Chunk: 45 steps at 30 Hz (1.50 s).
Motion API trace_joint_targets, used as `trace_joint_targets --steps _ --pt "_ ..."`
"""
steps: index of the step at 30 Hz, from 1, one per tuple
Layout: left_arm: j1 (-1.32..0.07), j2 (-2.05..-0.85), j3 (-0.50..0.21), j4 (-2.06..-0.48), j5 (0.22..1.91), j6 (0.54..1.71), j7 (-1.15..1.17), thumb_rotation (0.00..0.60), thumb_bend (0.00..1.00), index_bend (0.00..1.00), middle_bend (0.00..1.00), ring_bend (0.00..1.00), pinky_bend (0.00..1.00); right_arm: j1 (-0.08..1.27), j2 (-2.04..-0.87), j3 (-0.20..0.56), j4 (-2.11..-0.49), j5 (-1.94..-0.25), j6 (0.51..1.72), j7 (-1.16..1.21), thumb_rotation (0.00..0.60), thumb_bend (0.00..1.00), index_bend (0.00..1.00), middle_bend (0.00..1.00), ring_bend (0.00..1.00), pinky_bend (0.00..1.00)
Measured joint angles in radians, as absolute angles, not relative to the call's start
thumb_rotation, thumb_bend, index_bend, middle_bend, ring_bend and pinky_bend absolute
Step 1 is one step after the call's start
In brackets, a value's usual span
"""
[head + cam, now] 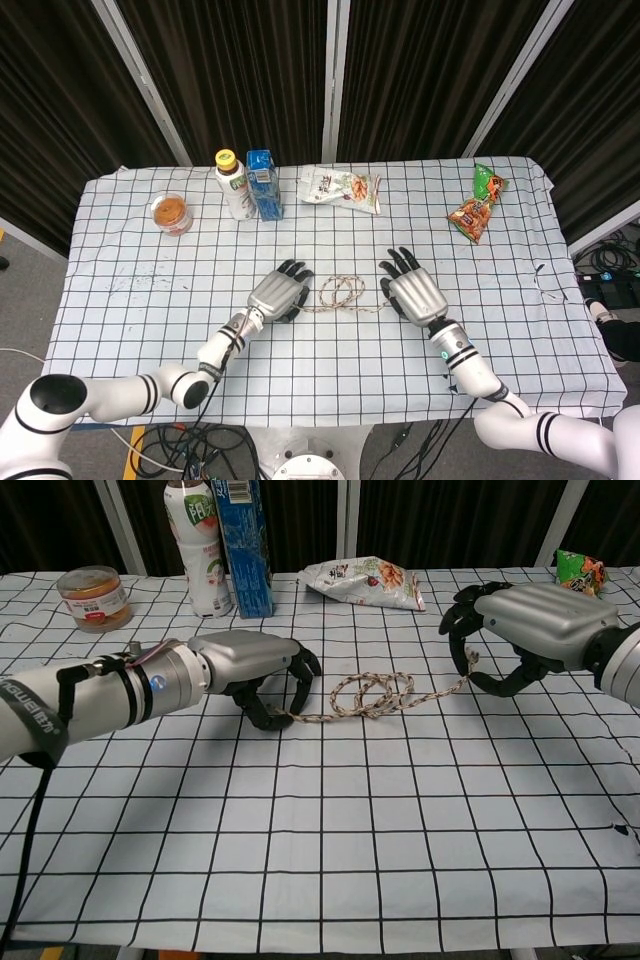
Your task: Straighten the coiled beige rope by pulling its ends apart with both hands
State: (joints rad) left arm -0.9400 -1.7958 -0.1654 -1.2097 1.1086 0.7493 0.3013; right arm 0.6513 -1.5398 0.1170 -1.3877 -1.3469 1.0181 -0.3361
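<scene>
Beige rope (372, 694) lying in loose coils at the centre of the checked tablecloth (150, 290), one end running toward 9 o'clock, the other toward 3 o'clock. Left hand (255, 666) palm down over the 9 o'clock end, fingers (298, 676) curled with tips at the cloth on either side of the strand; hard to tell whether actually pinching it. Right hand (528, 628) raised slightly at the 3 o'clock end, fingers arched downward, frayed rope tip just at the fingertips; grasp likewise impossible to confirm from either view. From overhead, both hands level with each other, coils between them.

Along the far edge, at 11 o'clock: small clear jar (172, 211) with orange-brown contents, then a white bottle (233, 185) with yellow cap and green label bearing Chinese characters, unreadable at this size, touching or just beside a tall blue carton (264, 184), print too small to read. At 12 o'clock, a flat white snack bag (342, 188) lying on its side, pictured food on the front, lettering illegible. At 2 o'clock, well apart from the rest, a green-and-orange snack packet (479, 203), wording unreadable. Black curtain panels (240, 70) behind the table; loose cables (190, 445) on the floor at 6 o'clock.
</scene>
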Motion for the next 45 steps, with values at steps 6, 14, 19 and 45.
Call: trace_joint_targets --steps 6,14,19,45 --pt "-0.935 -1.797 -0.166 -1.205 1.117 0.761 0.285 0.600 0.43 0.57 0.13 0.00 0.00 0.648 -1.535 0.117 -1.389 -1.348 1.025 -0.330 0.600 0.70 0.67 0.19 0.00 0.00" --pt "-0.898 -1.755 -0.161 -1.221 1.150 0.808 0.238 0.600 0.43 0.58 0.13 0.00 0.00 0.628 -1.494 0.115 -1.413 -1.355 1.056 -0.316 0.600 0.71 0.67 0.19 0.00 0.00" --pt "-0.849 -1.694 -0.146 -1.237 1.179 0.864 0.201 0.600 0.43 0.58 0.14 0.00 0.00 0.595 -1.432 0.113 -1.453 -1.359 1.094 -0.293 0.600 0.71 0.67 0.19 0.00 0.00" --pt "-0.590 -1.529 -0.039 -1.123 1.352 1.072 -0.080 0.600 0.42 0.58 0.14 0.00 0.00 0.434 -1.291 0.103 -1.401 -1.272 1.143 -0.085 0.600 0.72 0.67 0.19 0.00 0.00"
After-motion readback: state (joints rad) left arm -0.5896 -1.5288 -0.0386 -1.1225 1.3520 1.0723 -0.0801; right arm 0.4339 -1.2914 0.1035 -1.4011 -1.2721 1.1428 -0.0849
